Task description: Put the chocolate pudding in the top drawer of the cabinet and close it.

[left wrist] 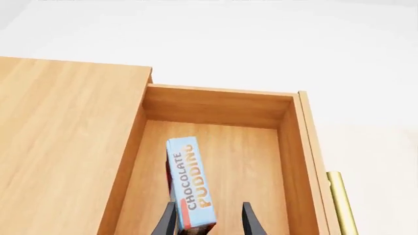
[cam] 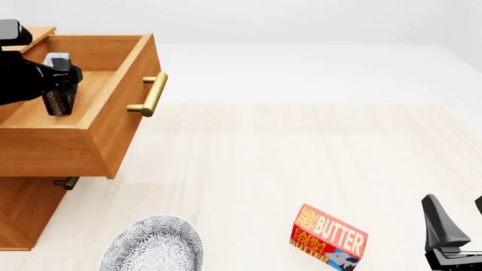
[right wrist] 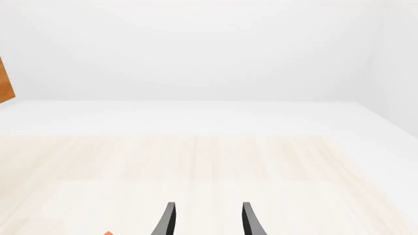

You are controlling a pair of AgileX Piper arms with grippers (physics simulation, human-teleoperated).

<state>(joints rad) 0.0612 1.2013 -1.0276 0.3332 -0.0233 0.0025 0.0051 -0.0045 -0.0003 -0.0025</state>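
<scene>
Inside the top drawer (left wrist: 216, 161), the left gripper (left wrist: 207, 220) loosely straddled the chocolate pudding (left wrist: 189, 181), seemingly a light, stiff carton best pinched across its flat faces; the right gripper (right wrist: 207, 220) was spread, empty.

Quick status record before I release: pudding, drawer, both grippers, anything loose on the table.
pudding: standing on edge inside the top drawer, one jaw against it, the other apart
top drawer: pulled out, open
left gripper: over the drawer, jaws open around the pudding
right gripper: open, empty, above bare table
butter box: on the table near the right arm
plate: patterned, in front of the cabinet
</scene>
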